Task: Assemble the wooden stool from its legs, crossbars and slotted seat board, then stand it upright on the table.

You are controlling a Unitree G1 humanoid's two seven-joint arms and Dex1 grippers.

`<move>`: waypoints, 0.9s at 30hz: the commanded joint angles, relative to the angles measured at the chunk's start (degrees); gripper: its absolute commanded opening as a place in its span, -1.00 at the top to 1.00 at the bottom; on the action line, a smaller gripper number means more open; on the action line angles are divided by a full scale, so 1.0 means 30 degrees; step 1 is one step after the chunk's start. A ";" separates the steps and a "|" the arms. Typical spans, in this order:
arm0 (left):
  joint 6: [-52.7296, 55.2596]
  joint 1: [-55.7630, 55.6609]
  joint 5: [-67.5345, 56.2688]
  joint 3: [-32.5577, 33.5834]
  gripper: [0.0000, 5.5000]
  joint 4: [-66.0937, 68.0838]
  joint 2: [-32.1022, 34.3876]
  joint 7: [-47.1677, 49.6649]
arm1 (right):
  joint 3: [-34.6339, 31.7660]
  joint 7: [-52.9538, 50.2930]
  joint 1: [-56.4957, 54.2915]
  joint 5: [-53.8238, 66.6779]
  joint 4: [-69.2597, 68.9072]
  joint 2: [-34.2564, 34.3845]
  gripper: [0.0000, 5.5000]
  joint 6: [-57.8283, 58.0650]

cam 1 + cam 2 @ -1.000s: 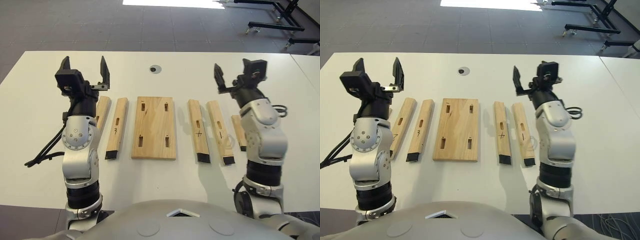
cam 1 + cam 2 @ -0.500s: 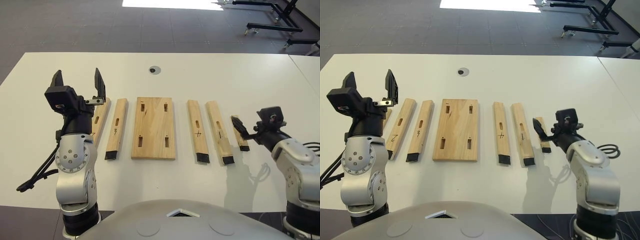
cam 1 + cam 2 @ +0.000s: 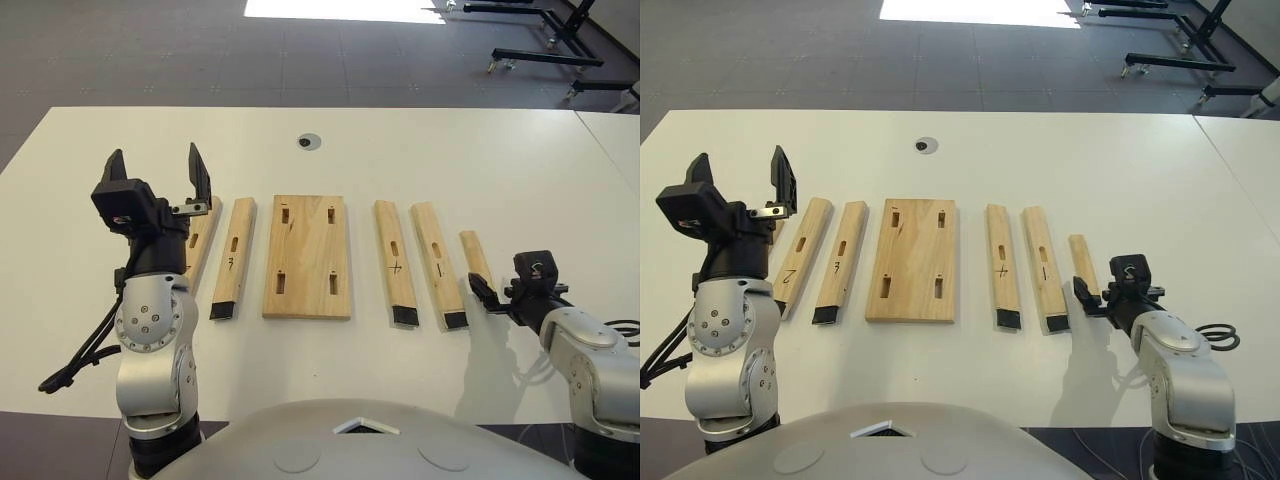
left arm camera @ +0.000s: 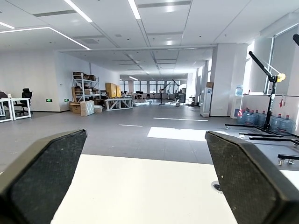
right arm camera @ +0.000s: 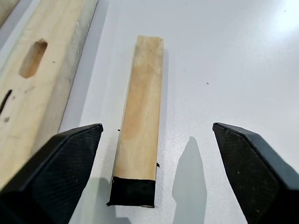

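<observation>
Left gripper (image 3: 155, 165): in the head view we see it high above the left part of the worktop (image 3: 400, 150), fingers pointing up, spread wide and holding nothing. The right gripper (image 3: 1087, 297) sits low near the right edge, at the black-tipped near end of the short crossbar (image 3: 475, 258). The slotted seat board (image 3: 307, 256) lies flat at the centre of the worktop. To its left lie the inner left leg (image 3: 841, 260) and the outer left leg (image 3: 800, 255), and to its right the inner right leg (image 3: 396, 261) and the outer right leg (image 3: 439, 262). All lie parallel to the board. The crossbar lies just beside the outer right leg. A round grommet (image 3: 309, 141) sits toward the far edge.

In the left wrist view we see both pads (image 4: 42, 182) far apart with nothing between them.

In the right wrist view we see the gripper (image 5: 156, 140) wide open but closing. The crossbar (image 5: 142, 112) lies flat, its black tip between the pads (image 5: 51, 172) and apart from both.
</observation>
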 commanded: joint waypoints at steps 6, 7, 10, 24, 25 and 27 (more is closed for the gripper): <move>0.0379 -0.0015 0.0268 -0.0003 -0.69 -0.0321 -0.0024 0.0072 | -0.0234 -0.0126 -0.1227 0.0928 0.0567 0.0040 0.02 0.4093; 0.0388 -0.0046 0.0275 0.0002 -0.69 -0.0299 -0.0026 0.0080 | -0.0338 -0.0192 -0.1324 0.0959 0.0630 0.0161 0.11 0.4351; 0.0397 -0.0176 0.0228 0.0110 -0.69 -0.0119 -0.0024 0.0037 | -0.0891 -0.0729 -0.1775 0.0891 0.0916 0.0836 0.32 0.5359; 0.0870 -0.2455 -0.2293 0.2124 -0.69 0.2146 0.0166 -0.0736 | 0.1106 -0.2506 -0.8389 -0.0958 0.5276 0.1198 0.53 0.0338; 0.1042 -0.2989 -0.3052 0.2703 -0.69 0.2584 0.0237 -0.0964 | 0.1031 -0.2696 -0.9725 -0.1196 0.6197 0.1085 0.53 -0.1080; 0.1504 -0.3999 -0.4558 0.3840 -0.69 0.3313 0.0505 -0.1381 | 0.0948 -0.2804 -1.1633 -0.1408 0.7291 0.0904 0.53 -0.3389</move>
